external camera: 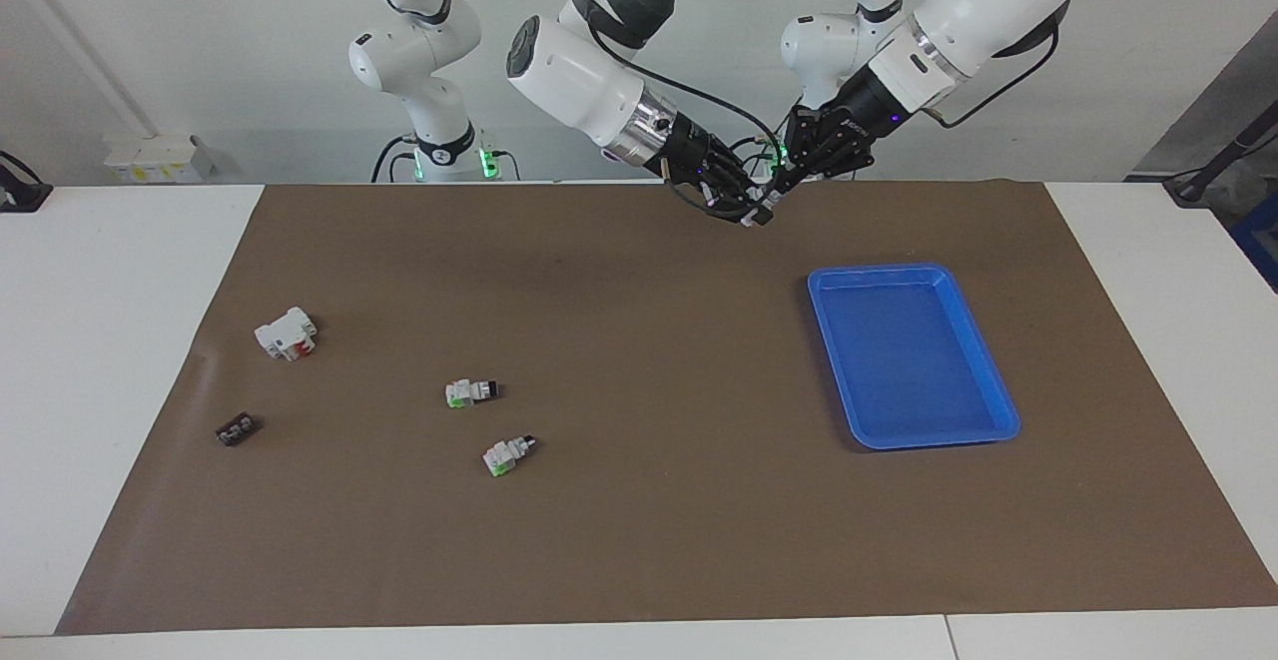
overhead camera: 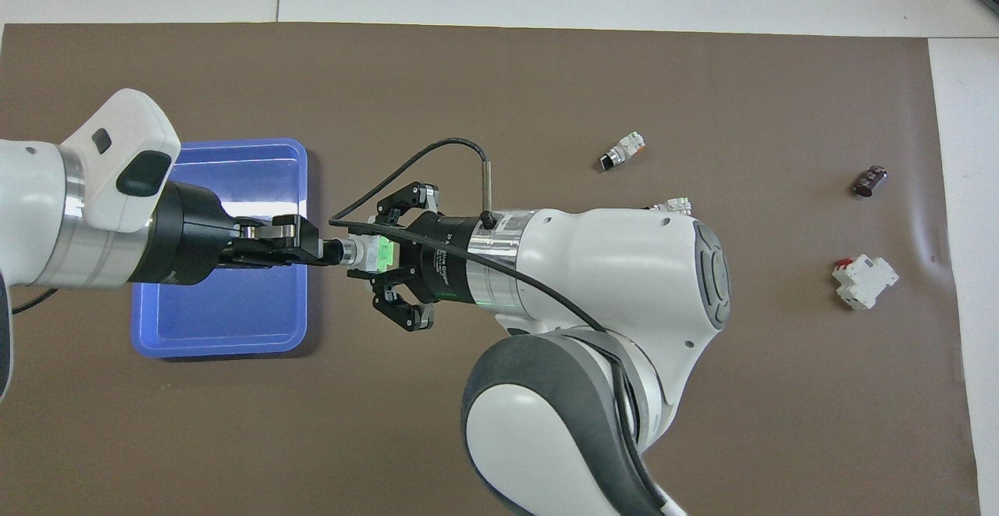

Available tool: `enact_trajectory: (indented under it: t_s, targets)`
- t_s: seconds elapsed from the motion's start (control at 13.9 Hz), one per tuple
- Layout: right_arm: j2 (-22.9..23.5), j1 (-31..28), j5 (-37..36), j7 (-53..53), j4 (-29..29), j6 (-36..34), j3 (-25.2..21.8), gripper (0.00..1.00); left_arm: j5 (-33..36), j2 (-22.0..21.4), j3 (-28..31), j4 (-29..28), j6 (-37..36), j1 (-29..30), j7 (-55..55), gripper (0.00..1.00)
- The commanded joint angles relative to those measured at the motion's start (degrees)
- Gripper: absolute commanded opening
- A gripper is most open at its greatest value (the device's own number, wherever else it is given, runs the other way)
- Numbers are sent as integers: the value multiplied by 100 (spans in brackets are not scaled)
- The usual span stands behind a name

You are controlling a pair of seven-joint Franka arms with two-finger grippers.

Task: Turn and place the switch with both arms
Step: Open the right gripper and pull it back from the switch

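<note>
Item 1. Switch [overhead camera: 373,254], held in the air between the two grippers, over the mat [external camera: 639,500] around the middle of the tabletop's depth, beside the middle of the blue tray [external camera: 998,410] and not over it. White body, green part showing in the overhead view, black knob at one end. Long axis runs across the table, level or nearly so; knob end points toward the left arm's end.

Item 2. Right gripper [overhead camera: 384,255]: jaws clenched on the switch's white-and-green body.

Item 3. Left gripper [overhead camera: 332,251]: jaws closed on the black knob (contact read from the overhead view; the facing view shows the two grippers tip to tip).

Handling note, by judgement: light, rigid plastic, smooth enough to slip under a weak pinch. Body flats are the sound place to hold; the knob is the part meant to turn, so one gripper should hold the body fast while the other twists. Small size leaves little margin for misalignment.

Item 4. Blue tray, empty, toward the left arm's end.

Item 5. Two like switches [external camera: 471,392] [external camera: 507,454], lying farther from the robots, toward the right arm's end.

Item 6. White block with red part [external camera: 287,333] and small dark piece [external camera: 236,429], nearest the right arm's end.
</note>
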Motion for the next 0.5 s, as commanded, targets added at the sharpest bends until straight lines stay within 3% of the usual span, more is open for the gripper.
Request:
enact_trajectory:
  t_s: [0.0, 0.43]
  targets:
    - [-91, -12, -68, 52, -56, 45, -24, 100, 82, -206, 15, -191, -123, 6, -97, 0]
    - [-318, -91, -471, 26, -153, -340, -42, 100, 100, -206, 32, -200, -97, 14, -79, 0]
